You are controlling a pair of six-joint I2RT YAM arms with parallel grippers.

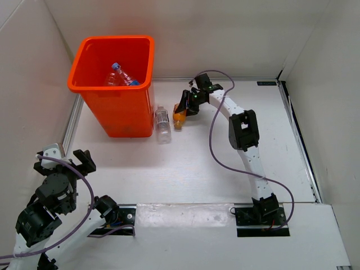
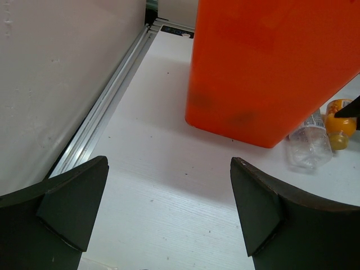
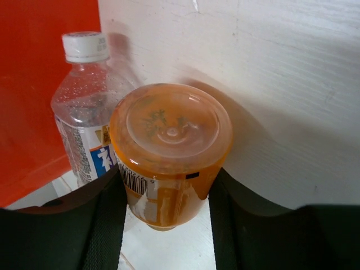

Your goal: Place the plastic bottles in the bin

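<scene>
We log, by size:
- Desk point(image 1: 185, 174): white.
- Bin point(image 1: 115, 112): bright orange, upright near far left corner; blue-capped bottle point(image 1: 120, 75) lies inside.
- Left gripper point(image 2: 169, 214): at near left corner, jaws wide apart, nothing between them.
- Right gripper point(image 1: 184, 108): toward far edge, fingers clamped on orange bottle point(image 3: 169, 140).
- White-capped bottle point(image 1: 162, 125): clear, on desk between bin's right wall and orange bottle, just beside both.

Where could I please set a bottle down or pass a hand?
Bare: the middle strip between bin, right arm and near edge; also right of that arm. Crowded: beside the bin, where clear bottle, orange bottle and right tool bunch.
</scene>
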